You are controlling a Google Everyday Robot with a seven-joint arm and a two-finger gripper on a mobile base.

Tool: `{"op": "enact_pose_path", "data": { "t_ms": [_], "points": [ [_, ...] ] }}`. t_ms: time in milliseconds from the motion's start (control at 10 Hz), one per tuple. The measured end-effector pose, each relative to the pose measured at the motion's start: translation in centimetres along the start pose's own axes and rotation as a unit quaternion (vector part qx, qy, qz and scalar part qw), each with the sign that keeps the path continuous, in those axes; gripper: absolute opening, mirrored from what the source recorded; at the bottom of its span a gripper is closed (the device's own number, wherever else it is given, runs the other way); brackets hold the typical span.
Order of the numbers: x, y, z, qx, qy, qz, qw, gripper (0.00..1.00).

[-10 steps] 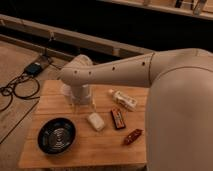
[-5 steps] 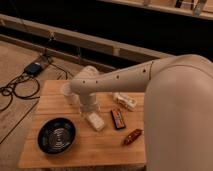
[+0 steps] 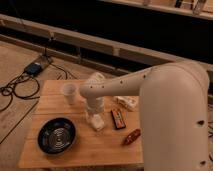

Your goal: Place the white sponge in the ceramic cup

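Dim room with a dark railed wall at the far side; a wooden surface (image 3: 45,107) stands in the middle, and cables (image 3: 15,90) lie on the floor to its left. The arm (image 3: 120,84) reaches in from the right, and its gripper (image 3: 94,107) hangs over the centre of the surface with the jaws spread wide and nothing seen between them. The white sponge (image 3: 97,122) lies flat on the surface directly below the jaws and slightly to their near side. Its long axis appears to run from far-left to near-right. The ceramic cup (image 3: 70,93) stands upright just left of and beyond the gripper, near the sponge but apart from it. A black bowl (image 3: 56,136) sits at the near left. A dark packet (image 3: 117,119) lies just right of the sponge and a white bottle (image 3: 126,102) beyond that. The grasp probably calls for a short straight descent.
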Motion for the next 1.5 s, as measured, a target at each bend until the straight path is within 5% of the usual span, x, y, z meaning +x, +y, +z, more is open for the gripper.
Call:
{"op": "enact_pose_path", "data": {
  "t_ms": [400, 700, 1100, 1500],
  "points": [
    [-1.6, -0.5, 1.9, -0.004, -0.001, -0.026, 0.9997, 0.65],
    [-1.9, -0.4, 2.2, 0.007, 0.017, -0.065, 0.9977, 0.65],
    [-2.2, 0.8, 1.8, 0.007, 0.049, -0.119, 0.9916, 0.65],
    [-2.1, 0.9, 2.9, 0.006, 0.104, -0.161, 0.9814, 0.65]
  ]
}}
